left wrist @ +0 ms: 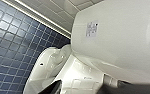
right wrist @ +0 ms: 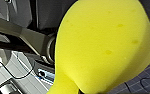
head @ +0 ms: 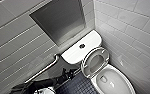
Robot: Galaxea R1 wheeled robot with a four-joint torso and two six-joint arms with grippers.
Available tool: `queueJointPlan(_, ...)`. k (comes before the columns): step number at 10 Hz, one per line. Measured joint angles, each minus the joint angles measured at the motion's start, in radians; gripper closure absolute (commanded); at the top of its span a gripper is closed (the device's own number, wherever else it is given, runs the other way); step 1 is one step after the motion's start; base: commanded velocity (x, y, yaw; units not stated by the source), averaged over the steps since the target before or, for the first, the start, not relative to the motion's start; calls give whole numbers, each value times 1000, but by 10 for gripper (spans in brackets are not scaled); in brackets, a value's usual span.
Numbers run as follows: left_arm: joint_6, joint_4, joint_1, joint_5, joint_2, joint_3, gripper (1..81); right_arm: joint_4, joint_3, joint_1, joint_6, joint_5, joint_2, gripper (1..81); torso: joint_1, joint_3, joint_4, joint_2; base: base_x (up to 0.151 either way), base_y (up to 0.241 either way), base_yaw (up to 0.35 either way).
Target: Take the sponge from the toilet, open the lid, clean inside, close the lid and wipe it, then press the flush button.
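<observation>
**Sponge in hand, lid up, bowl waiting**

Grey wall tiles are lining the corner, with one recessed niche (head: 58,18) sitting above the cistern (head: 71,53) and one grab rail (head: 43,68) running down beside it. Dark blue floor tiles (head: 76,86) are showing below.

One toilet (head: 123,78) is standing in that corner. Its one lid (head: 94,61) is standing raised and leaning back against the cistern, so the bowl is lying open. One flush button (head: 82,46) is sitting in the middle of the cistern top.

One sponge (right wrist: 103,45) is hanging close before the right wrist camera, off the toilet and above the floor tiles. It is narrowing sharply at one end, so the right jaws are most likely grasping it there. The left arm (head: 41,85) is reaching in low, its camera looking up at the raised lid's underside (left wrist: 121,37). Whether the left jaws are released or clenched cannot be told.

By my reading, the pick-up and lid-opening are done. Cleaning inside, closing, wiping and flushing are remaining.
</observation>
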Motion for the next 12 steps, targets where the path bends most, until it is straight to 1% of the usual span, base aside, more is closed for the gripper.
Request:
queueJointPlan(4, 0, 6, -20, 4, 50, -3, 10, 0, -3, 0, 0, 2, 1, 811, 0, 0, 0, 0, 0, 0, 0)
queueJointPlan(6, 0, 40, -24, 29, 76, 23, 10, 0, -3, 1, 0, 2, 1, 811, 0, 0, 0, 0, 0, 0, 0)
queueJointPlan(7, -17, 52, -27, 39, 100, 32, 10, 0, -3, 5, 0, 2, 1, 811, 0, 0, 0, 0, 0, 0, 0)
queueJointPlan(8, -13, 68, -25, 67, 99, 52, 10, 2, -3, 10, 0, 2, 4, 811, 0, 0, 0, 0, 0, 0, 0)
queueJointPlan(10, -10, 83, -12, 99, 97, 116, 10, 1, -3, 17, 0, 2, 9, 811, 0, 0, 0, 0, 0, 0, 0)
queueJointPlan(11, -3, 99, -3, 134, 88, 163, 10, 0, -3, 21, 0, 2, 11, 811, 0, 0, 0, 0, 0, 0, 0)
queueJointPlan(12, -3, 118, 13, 146, 79, 217, 10, 0, -3, 25, 0, 0, 13, 811, 0, 0, 0, 0, 0, 0, 0)
